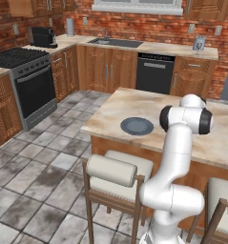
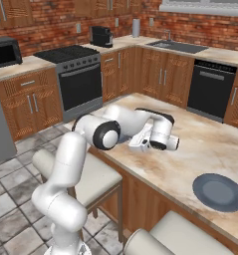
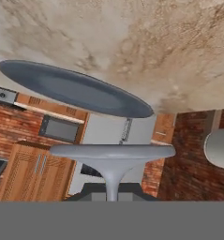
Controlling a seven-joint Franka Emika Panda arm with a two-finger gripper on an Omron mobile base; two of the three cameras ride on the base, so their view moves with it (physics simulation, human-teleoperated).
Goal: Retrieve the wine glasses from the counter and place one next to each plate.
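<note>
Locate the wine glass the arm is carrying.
In the hand view, the wine glass sits in the gripper, foot toward a dark plate on the island top.

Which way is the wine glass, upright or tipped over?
Roughly upright: in the flipped hand view, the wine glass foot sits somewhat tilted, stem not square to the island top.

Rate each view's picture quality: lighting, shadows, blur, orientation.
Left base view: flat, even light, soft low-resolution edges, only a faint shadow under the plate. Right base view: equally soft, no glare on the island top. Hand view: rolled upside down, the wine glass foot large and close, the marble coarse and smeared.
</note>
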